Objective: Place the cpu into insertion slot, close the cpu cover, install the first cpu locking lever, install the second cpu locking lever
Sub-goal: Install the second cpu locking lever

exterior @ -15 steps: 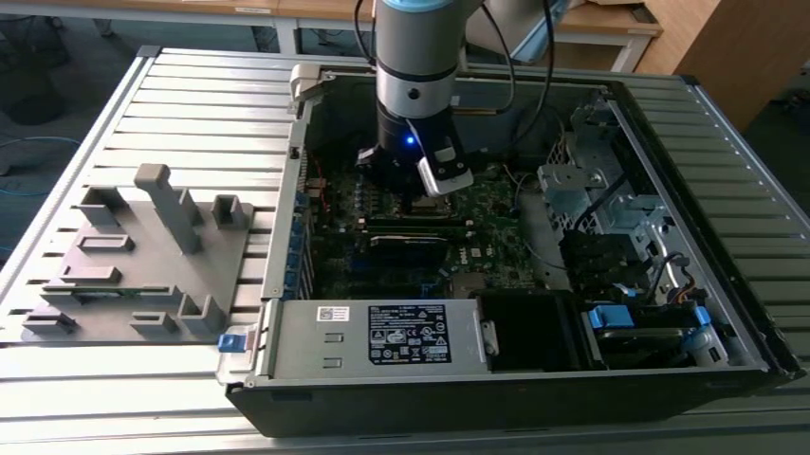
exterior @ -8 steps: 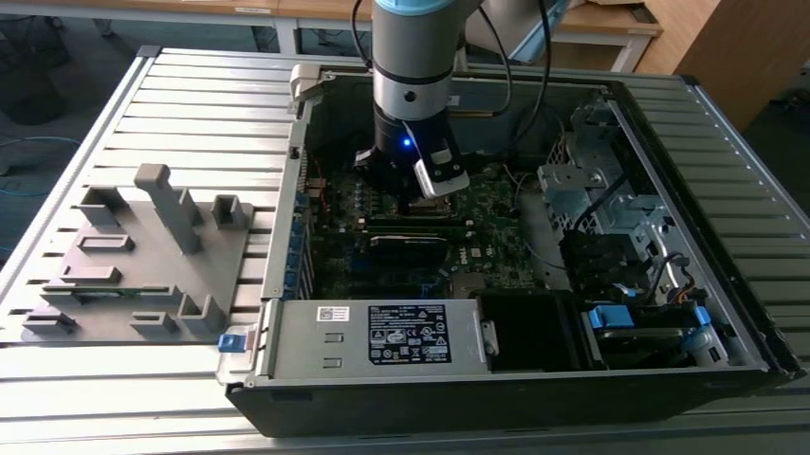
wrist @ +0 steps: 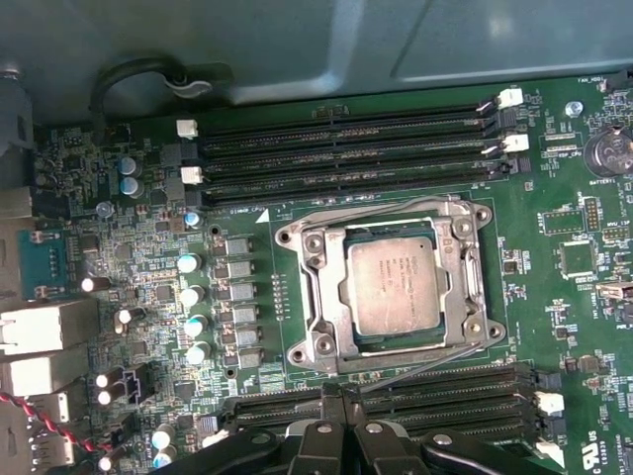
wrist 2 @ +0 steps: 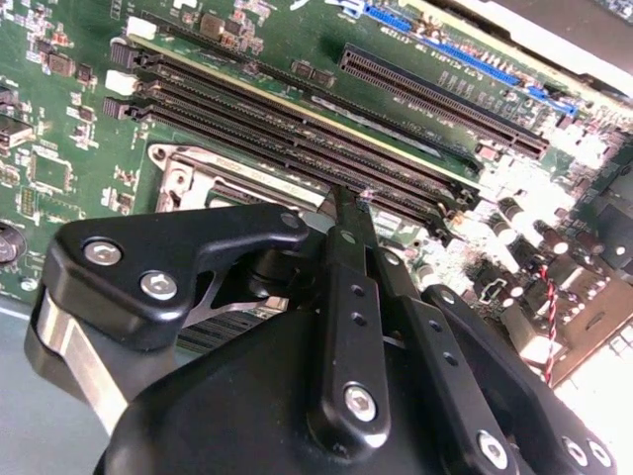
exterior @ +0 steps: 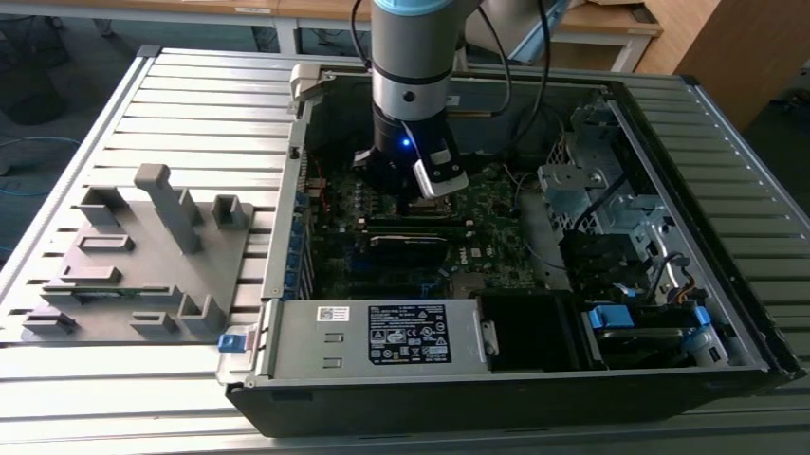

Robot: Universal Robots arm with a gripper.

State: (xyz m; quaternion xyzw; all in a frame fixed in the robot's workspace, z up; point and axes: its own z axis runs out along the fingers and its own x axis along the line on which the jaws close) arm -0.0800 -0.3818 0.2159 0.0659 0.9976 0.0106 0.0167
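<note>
Cpu sits in the insertion slot, cpu cover shut around its edges. My end effector, closed and empty, hovers near the slot's edge, memory slots beneath.

The arm reached down into the open computer case, its gripper low over the green motherboard.

Arm vertical, pincer fingertips together.
</note>
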